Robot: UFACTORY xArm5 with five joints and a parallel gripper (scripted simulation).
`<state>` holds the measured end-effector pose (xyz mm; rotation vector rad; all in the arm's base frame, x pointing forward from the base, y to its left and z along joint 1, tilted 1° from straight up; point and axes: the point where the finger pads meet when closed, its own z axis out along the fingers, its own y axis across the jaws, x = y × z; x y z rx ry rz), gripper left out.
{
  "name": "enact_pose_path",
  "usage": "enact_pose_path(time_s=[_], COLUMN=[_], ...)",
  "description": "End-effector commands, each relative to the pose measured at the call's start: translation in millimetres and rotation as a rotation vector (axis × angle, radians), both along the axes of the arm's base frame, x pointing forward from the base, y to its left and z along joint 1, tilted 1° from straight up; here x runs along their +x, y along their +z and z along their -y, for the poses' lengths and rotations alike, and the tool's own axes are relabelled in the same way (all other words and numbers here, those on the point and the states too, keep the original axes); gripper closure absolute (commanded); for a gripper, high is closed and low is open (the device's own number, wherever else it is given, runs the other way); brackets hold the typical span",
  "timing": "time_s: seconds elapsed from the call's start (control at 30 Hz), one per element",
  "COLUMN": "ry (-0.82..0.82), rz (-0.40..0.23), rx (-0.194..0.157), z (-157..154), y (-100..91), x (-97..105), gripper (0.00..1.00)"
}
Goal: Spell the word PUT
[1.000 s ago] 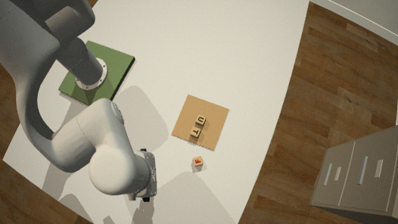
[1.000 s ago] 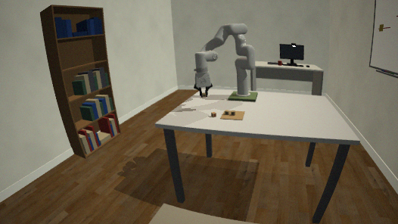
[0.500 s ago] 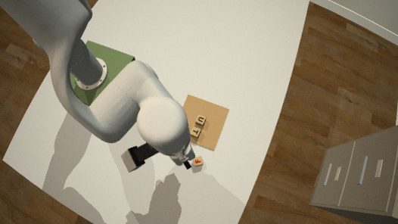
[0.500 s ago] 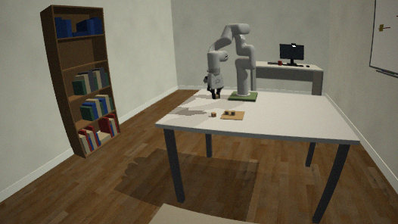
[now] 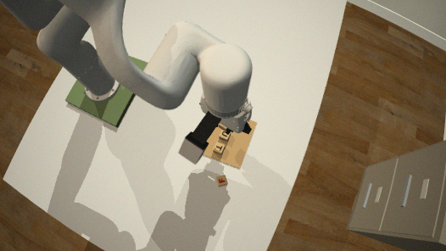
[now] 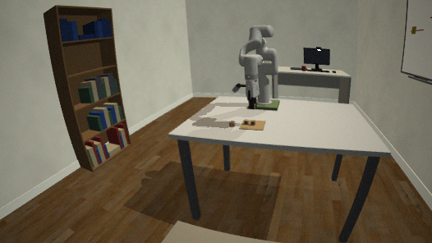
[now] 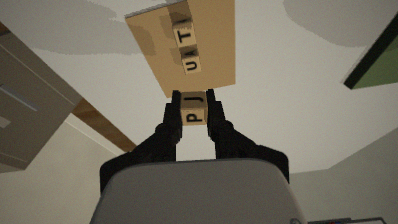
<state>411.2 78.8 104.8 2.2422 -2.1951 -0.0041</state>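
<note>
My gripper [image 7: 193,100] [image 6: 251,105] is shut on a wooden block [image 7: 194,108] whose visible faces bear "P" and "J". It holds the block in the air above the table, near the mat's edge beside the U block. The tan mat [image 5: 237,155] [image 7: 220,50] [image 6: 259,126] lies flat on the table. On it the U block [image 5: 225,136] [image 7: 191,64] and the T block [image 5: 219,147] [image 7: 183,36] lie side by side. A fourth block [image 5: 221,181] [image 6: 232,123] with a red letter lies on the table off the mat. In the top view the arm hides the fingers.
The green base plate [image 5: 108,106] [image 7: 372,60] holds the arm at the table's far side. A grey cabinet [image 5: 398,195] [image 7: 25,105] stands on the floor beyond the table edge. A bookshelf [image 6: 88,86] and a desk [image 6: 316,75] stand further off.
</note>
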Motion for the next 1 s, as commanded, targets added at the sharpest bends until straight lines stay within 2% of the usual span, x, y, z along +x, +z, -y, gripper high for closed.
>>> enact_pose_path(time_s=[0.0, 0.7, 0.97], ry=[0.139, 0.167, 0.167], rz=[0.003, 0.003, 0.002], rx=[0.001, 0.001, 0.001], z=[-34.1, -40.5, -40.2], y=[1.6, -0.3, -22.1], x=[-6.0, -7.9, -7.8], gripper=[0.79, 0.79, 0.79])
